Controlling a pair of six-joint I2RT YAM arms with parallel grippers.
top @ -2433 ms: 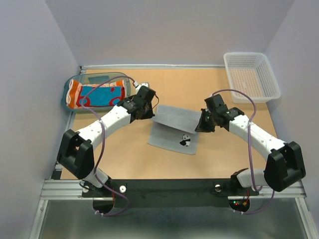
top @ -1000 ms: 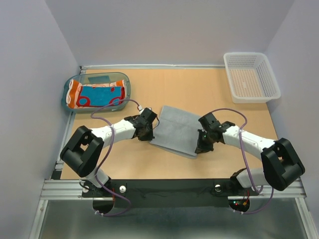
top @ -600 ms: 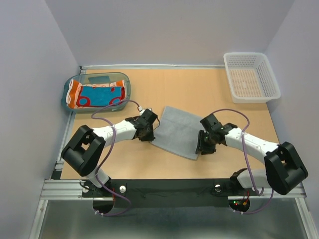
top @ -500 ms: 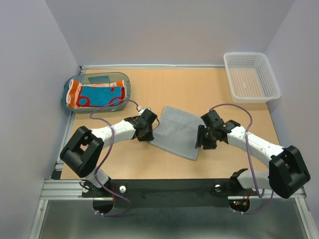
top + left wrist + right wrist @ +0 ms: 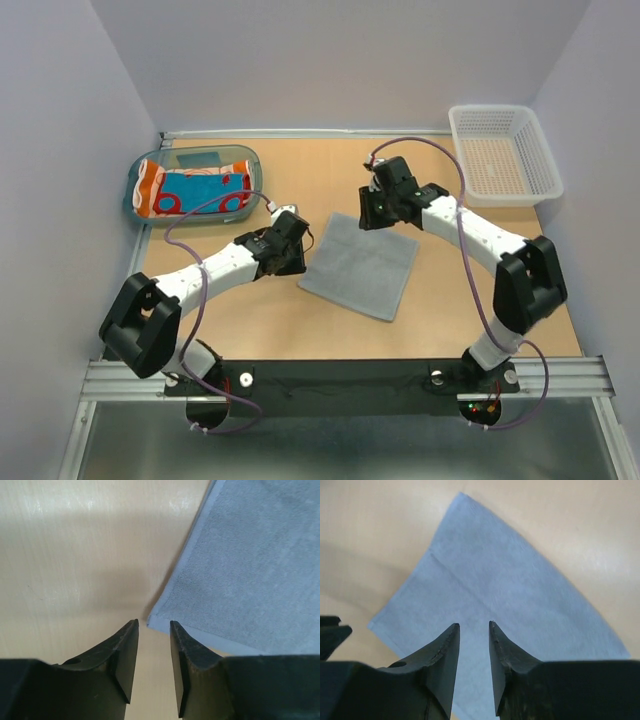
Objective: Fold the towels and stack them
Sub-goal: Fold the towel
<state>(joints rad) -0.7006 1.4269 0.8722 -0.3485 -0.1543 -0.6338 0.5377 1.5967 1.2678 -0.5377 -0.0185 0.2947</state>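
Note:
A light grey towel (image 5: 360,265) lies folded flat on the table; no print shows on its upper face. My left gripper (image 5: 292,262) sits low at its left side, open, and in the left wrist view the towel's corner (image 5: 150,622) lies just beyond the empty gripper (image 5: 154,625). My right gripper (image 5: 368,216) hovers over the towel's far edge, open and holding nothing; the right wrist view looks down past the gripper (image 5: 473,626) onto the grey towel (image 5: 485,580) and a fold line across it. Orange, red and teal-blue towels (image 5: 190,190) lie bunched in a tray.
The translucent teal tray (image 5: 215,152) stands at the far left of the table. A white mesh basket (image 5: 503,155) stands at the far right corner. Grey walls close in the table on three sides.
Both grippers were shut on the grey towel's near edge and have let go. The right arm has risen and swung to the towel's far side. The left gripper has backed off a little.

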